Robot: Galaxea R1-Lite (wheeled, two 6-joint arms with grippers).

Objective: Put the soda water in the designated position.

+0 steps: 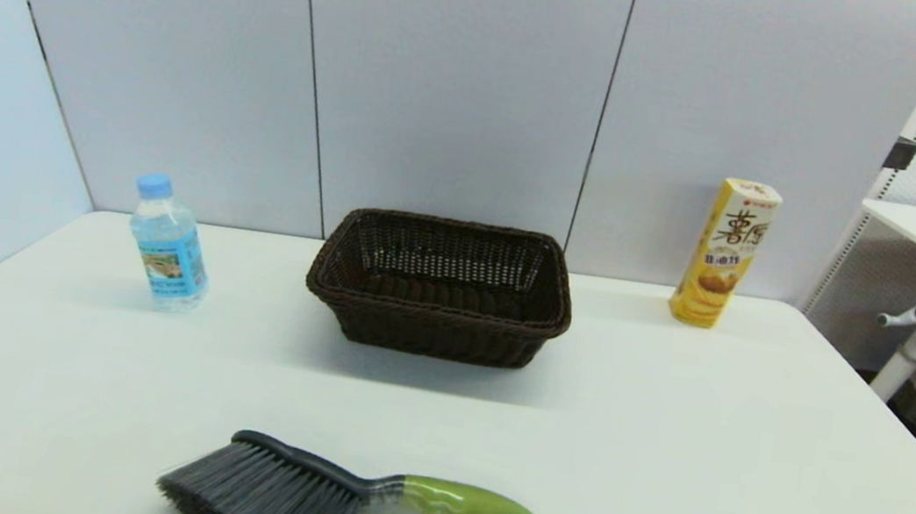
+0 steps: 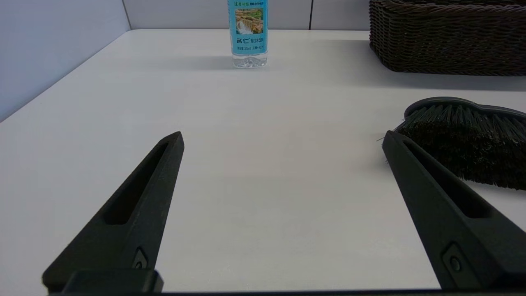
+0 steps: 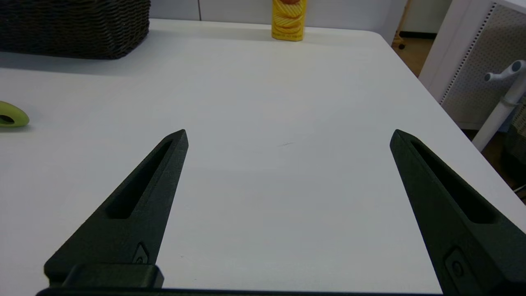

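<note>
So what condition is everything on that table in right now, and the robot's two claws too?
Soda water: upright, cap on, standing left of the basket, untouched.
Basket: open on top, nothing visible inside.
Yellow box: upright, right of the basket.
Brush: lying flat, bristles left, green handle right.
Left gripper: open, holding nothing, low over the table.
Right gripper: open, holding nothing, low over the table.

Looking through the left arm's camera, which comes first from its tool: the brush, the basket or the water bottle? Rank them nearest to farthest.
Seen from the left tool, open over the bare table:
1. Brush: nearest, its bristles right beside one finger, on the basket's side.
2. Basket: farther back, behind the brush.
3. Soda water: standing upright near the back wall, about as far as the basket; too close to call between them.
</note>
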